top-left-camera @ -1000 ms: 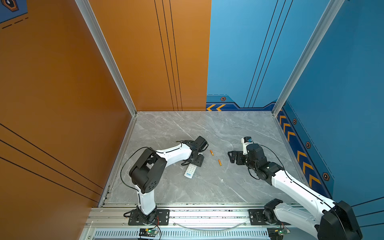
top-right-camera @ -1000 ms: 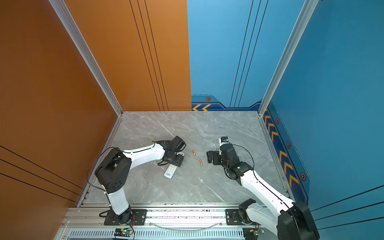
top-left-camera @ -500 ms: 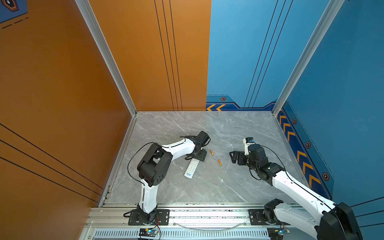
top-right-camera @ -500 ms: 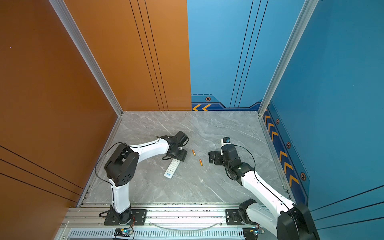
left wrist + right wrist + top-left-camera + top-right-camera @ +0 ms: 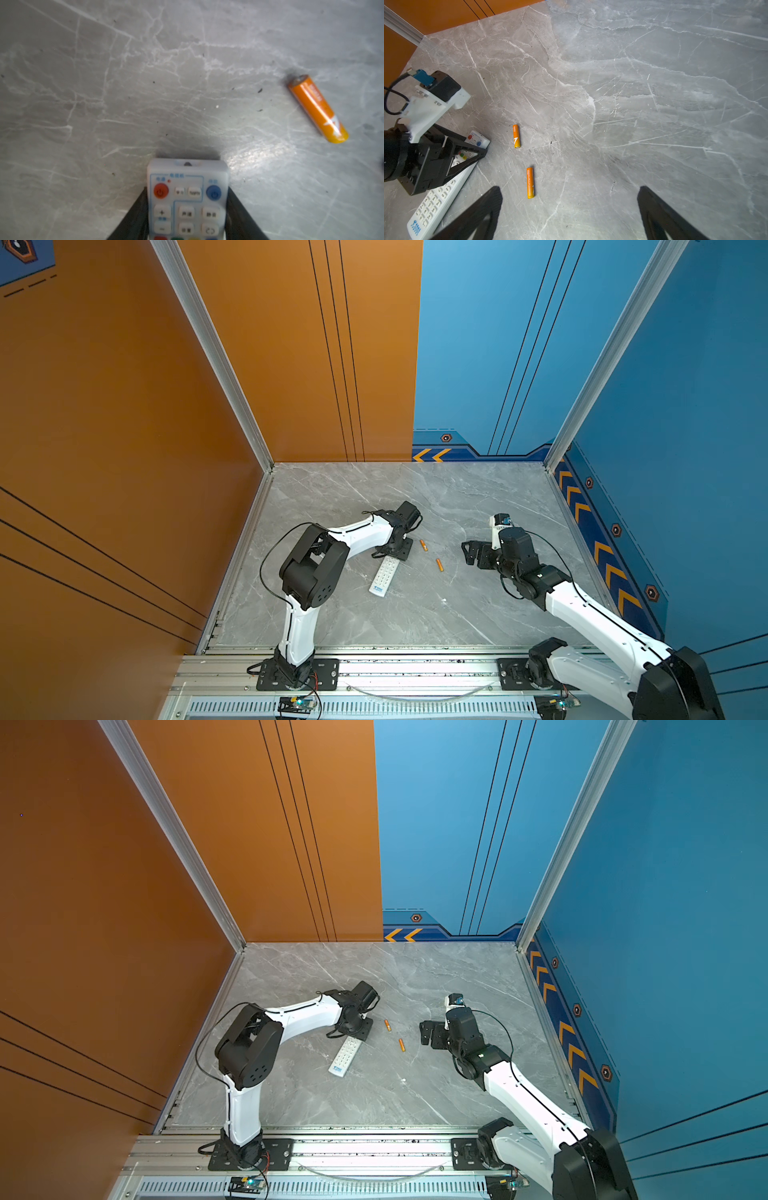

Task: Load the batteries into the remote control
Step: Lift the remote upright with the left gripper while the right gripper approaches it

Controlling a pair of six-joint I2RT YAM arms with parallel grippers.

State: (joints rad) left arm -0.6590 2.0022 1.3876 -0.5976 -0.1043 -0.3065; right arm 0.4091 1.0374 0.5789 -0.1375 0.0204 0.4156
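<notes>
The white remote control lies buttons-up on the grey marble table, its coloured-button end towards the back. My left gripper is shut on that end, one black finger pressed against each long side of the remote control. Two orange batteries lie loose on the table to the right of the remote control: one battery is farther back, the other battery nearer. My right gripper hovers wide open just right of them, holding nothing.
Orange wall bounds the table on the left, blue wall on the right and back. The aluminium rail with both arm bases runs along the front edge. Bare marble lies in front of the remote.
My left gripper's fingers have narrowed onto the remote's sides and its elbow has swung forward. The right gripper drew back slightly to the right. The batteries have not moved.
</notes>
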